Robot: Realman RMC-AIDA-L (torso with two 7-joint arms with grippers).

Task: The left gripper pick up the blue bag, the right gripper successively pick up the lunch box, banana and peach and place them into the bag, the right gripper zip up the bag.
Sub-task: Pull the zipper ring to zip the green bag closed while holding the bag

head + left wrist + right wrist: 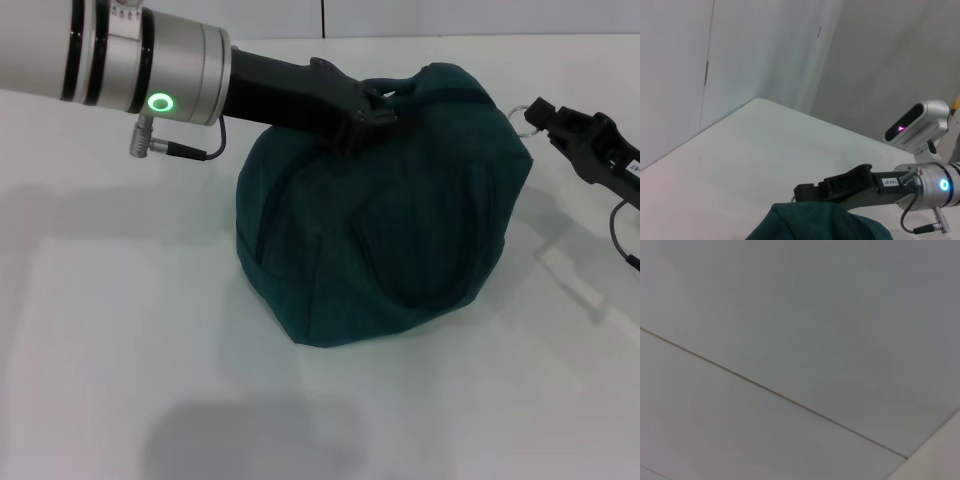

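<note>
Blue bag (pixel 380 210) on white table (pixel 120 330), approx. centre of head view, slumped into rounded mound; top seam closed as far as visible, no lining or contents showing. One loop handle lying flat on near face, traced as curved ridge. Left gripper (pixel 372 108) at bag's top edge, reaching in from robot's left; fingers clenched on dark handle loop/fabric at top of bag, in contact. Left arm w/ silver wrist and green ring light (pixel 160 102) lit, cable plug hanging just below. Right gripper (pixel 545 118) at bag's upper corner on robot's right side, fingertips just beside metal ring pull (pixel 520 112); contact w/ ring not confirmable, fingers shut. White label visible further back on right gripper body. Left wrist view: bag fabric (pixel 820 222) at frame edge, right gripper (pixel 805 192) seen beyond it w/ its tips at bag's edge, blue ring light (pixel 943 184) on its wrist, right wrist camera unit (pixel 917 122) behind. Right wrist view: plain wall panels only, nothing of task visible. Lunch box, banana, peach: not seen anywhere outside bag.
</note>
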